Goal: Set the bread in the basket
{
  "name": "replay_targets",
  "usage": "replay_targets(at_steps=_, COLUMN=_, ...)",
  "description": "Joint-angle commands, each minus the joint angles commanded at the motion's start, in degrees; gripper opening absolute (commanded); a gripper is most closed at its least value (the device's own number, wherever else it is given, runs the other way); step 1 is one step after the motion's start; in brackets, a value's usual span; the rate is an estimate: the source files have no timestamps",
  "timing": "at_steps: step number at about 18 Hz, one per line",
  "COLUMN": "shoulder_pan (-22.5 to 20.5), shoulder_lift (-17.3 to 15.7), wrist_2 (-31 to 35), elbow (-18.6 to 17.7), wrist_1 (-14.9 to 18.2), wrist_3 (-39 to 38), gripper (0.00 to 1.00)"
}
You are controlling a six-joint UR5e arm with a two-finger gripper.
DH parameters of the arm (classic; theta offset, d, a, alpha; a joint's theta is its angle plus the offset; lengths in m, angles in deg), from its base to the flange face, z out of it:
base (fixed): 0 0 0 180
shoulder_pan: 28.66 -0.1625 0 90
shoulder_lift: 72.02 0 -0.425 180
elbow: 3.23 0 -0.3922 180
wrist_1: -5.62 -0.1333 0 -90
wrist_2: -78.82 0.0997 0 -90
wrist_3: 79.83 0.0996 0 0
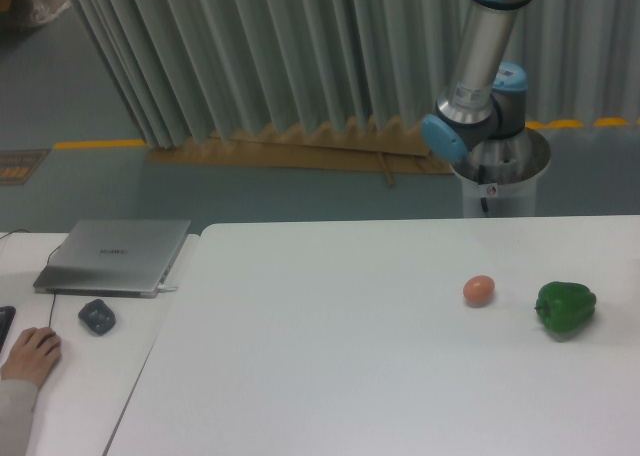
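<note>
Egg point(479, 289) and green pepper point(565, 308) lie apart on the table point(330, 356).

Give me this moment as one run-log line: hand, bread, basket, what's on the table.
hand: out of view | bread: not visible | basket: not visible | table: egg left of green pepper, apart | arm: behind table, right

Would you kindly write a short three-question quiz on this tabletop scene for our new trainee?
1. True or false: the egg touches the green pepper.
2. Which item lies closest to the closed laptop? A) the egg B) the green pepper C) the small dark object
3. Fill in: neither the bread, the basket nor the ____ of the arm is in view.

Key: 1. False, they lie apart. 2. C. 3. gripper.
</note>
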Motion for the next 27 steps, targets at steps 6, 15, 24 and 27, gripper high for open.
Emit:
replay_targets(at_steps=6, shoulder_pan=0.17, shoulder_lift=0.62, wrist_2=-0.17, elbow=-0.44, wrist_1=-2.37, wrist_3=-0.17, gripper=1.00)
replay_targets(at_steps=15, shoulder_pan=1.66, shoulder_lift=0.00, wrist_2=-1.58, elbow=-1.05, wrist_1=-2.99, wrist_3=-2.01, gripper=1.00)
replay_targets(at_steps=24, shoulder_pan=11.31, shoulder_lift=-4.47, wrist_2=-2.81, elbow=-8.78, wrist_1=-0.97, wrist_3=-12.54, gripper=1.00)
replay_targets(at_steps=27, shoulder_pan=13.27, shoulder_lift=-5.27, wrist_2=-2.73, elbow=-8.96, wrist_1=3.06, wrist_3=-13.53, gripper=1.00)
